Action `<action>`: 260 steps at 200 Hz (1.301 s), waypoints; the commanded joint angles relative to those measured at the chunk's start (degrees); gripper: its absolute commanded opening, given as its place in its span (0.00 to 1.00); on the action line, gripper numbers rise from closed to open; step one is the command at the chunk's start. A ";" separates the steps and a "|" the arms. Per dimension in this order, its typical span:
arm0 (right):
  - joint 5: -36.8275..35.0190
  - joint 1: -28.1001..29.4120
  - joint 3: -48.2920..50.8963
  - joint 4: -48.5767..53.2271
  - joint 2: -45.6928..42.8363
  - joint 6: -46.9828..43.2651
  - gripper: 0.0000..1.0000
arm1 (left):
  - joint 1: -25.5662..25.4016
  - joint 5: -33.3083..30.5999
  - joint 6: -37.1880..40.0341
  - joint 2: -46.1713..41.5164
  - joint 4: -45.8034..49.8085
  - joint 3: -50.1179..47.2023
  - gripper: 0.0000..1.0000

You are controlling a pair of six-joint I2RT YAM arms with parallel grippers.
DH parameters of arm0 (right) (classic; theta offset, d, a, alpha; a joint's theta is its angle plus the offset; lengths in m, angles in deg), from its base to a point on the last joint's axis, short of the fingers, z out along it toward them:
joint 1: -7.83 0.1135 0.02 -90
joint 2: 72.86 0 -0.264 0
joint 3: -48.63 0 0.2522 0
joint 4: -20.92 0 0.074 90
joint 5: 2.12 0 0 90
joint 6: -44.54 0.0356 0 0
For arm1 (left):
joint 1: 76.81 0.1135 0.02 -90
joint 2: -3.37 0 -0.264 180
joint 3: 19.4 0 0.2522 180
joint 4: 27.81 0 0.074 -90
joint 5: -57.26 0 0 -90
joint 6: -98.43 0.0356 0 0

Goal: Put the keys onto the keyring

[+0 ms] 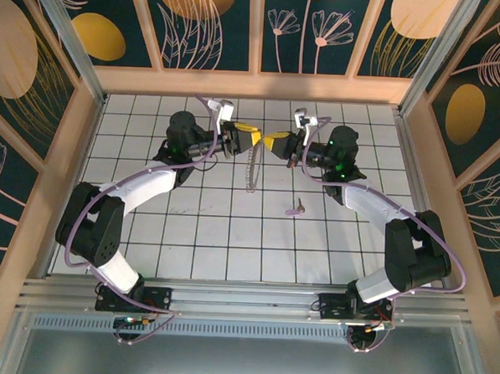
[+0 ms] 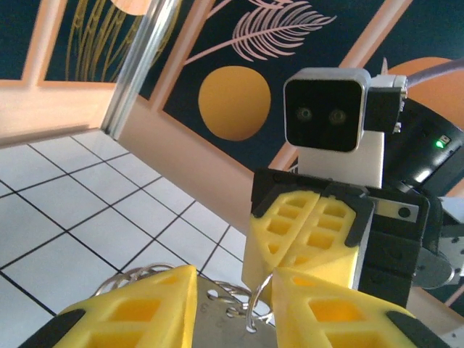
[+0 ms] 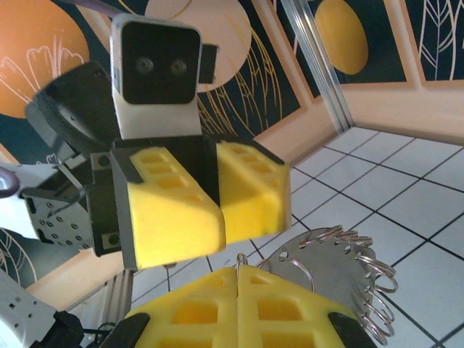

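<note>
While left gripper (image 1: 253,136) is still part open around the keyring and right gripper (image 1: 269,141) pinches it, your key (image 1: 296,210) lies unthreaded on the tiles (image 1: 231,236).

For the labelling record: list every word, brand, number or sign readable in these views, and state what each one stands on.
None: no word, number, brand or sign is readable.
Wall panels: leaf and circle patterns only.
Wrist camera housing: blank face, two lenses.
Keyring: bare metal, no engraving seen.
Key: too small to tell.
</note>
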 commanded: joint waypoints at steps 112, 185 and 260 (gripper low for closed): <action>2.53 -0.30 -0.70 -9.98 1.03 5.03 0.00 | -0.32 7.28 -7.61 2.52 -13.04 -1.09 0.29; 2.53 -0.31 -1.86 -11.86 3.48 7.69 0.00 | -0.42 11.78 -7.77 2.67 -13.22 -0.87 0.19; 4.85 -0.13 -5.07 -9.47 6.78 8.84 0.00 | -0.43 9.09 6.95 -0.41 4.02 0.96 0.11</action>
